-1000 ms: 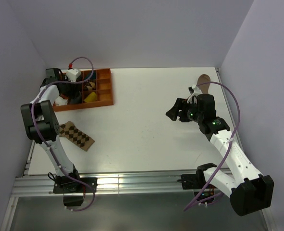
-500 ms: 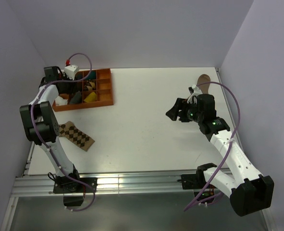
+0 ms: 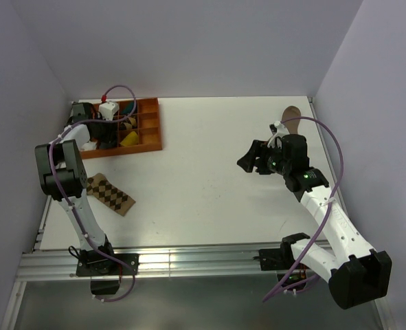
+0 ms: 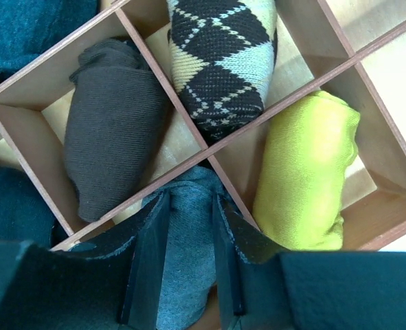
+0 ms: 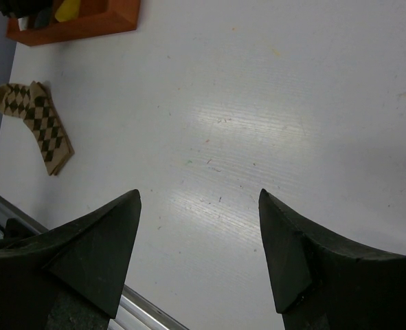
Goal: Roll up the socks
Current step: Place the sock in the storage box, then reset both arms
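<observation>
Left end effector (image 4: 189,203) is down in the orange tray (image 3: 151,146), fingers nearly closed and pinching the grey sock (image 4: 186,271) in its compartment — likely to leave it there, already rolled. Right end effector (image 5: 199,196) gapes wide, empty, hovering over the bench — probably parked ready to help.

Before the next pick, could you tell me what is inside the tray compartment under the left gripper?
A grey sock, gripped by the left gripper. The sock and gripper cover the compartment floor, so anything beneath cannot be seen.
</observation>
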